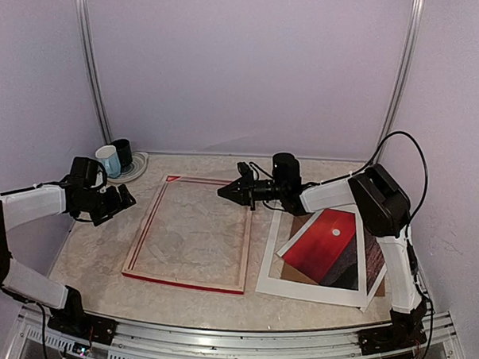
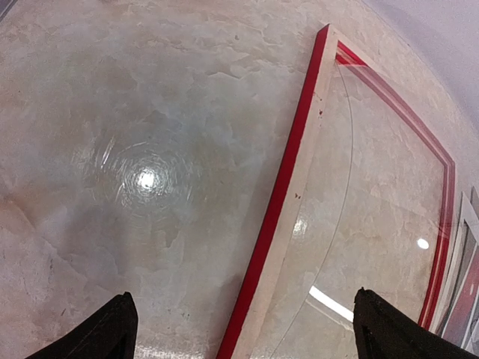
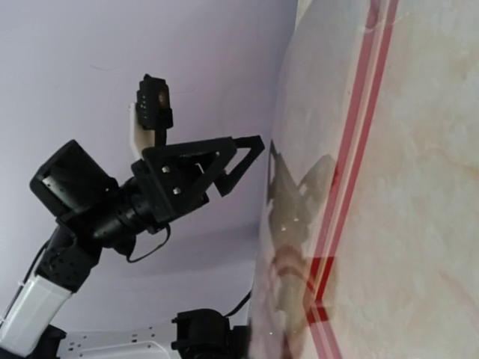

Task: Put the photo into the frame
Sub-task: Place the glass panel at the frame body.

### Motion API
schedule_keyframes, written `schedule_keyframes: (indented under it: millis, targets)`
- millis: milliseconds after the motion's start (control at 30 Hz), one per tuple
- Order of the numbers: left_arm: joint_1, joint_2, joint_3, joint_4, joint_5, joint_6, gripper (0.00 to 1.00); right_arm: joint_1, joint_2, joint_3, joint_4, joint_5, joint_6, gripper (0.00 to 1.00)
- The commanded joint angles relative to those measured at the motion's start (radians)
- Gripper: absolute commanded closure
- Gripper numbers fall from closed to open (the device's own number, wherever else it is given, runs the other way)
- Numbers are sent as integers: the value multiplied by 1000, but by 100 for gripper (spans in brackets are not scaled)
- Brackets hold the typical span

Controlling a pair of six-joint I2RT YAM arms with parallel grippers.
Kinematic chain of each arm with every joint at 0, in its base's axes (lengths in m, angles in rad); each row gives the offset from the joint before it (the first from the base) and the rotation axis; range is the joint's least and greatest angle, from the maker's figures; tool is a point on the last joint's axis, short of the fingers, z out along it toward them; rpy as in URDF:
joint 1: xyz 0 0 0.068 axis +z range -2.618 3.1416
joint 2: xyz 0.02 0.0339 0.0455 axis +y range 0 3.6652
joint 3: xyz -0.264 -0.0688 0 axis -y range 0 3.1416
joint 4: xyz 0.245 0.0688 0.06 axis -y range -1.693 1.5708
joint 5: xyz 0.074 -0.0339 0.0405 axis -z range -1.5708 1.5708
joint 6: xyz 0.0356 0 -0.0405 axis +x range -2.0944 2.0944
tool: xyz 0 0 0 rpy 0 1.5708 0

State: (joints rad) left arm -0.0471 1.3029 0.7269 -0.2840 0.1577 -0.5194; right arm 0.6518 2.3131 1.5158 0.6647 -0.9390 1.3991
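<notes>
Looking down, we are seeing the large rectangular picture frame (image 1: 185, 282), red-faced with pale wood sides, lying empty on the marbled table (image 1: 101, 261). The rectangular red-sunset photo print (image 1: 326, 243) is lying to its right, not yet inserted. Our right gripper (image 1: 222, 192) is hovering pressed together, pinching nothing; our left gripper (image 1: 126, 197) is hovering spread.

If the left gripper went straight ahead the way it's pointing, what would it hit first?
Probably the left rail of the frame: in the wrist view it runs between the fingertips of the open left gripper. Depth is unclear, so it might land on the table beside that rail instead.
</notes>
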Motion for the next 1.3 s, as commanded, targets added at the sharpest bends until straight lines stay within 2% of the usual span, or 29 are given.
schedule_keyframes:
  millis: [0, 133, 300, 500, 833, 1033, 1267]
  targets:
    - [3, -12, -12, 20, 6, 6, 1, 14, -43, 27, 14, 12, 5, 100]
    - [9, -21, -13, 19, 0, 3, 1, 15, -54, 14, 58, 24, 30, 100]
    - [23, -65, -22, 31, -16, -6, 1, 22, -73, 35, 20, 29, -8, 100]
    - [31, -83, -27, 32, -21, -11, 1, 30, -83, 20, 52, 31, -12, 100]
    - [33, -79, -29, 34, -9, -8, 1, 34, -94, -68, 5, 41, -68, 100]
    - [33, -74, -29, 35, -5, -8, 1, 29, -98, -82, -87, 43, -149, 100]
    - [32, -77, -30, 34, -4, -8, 1, 25, -79, -104, -94, 46, -152, 100]
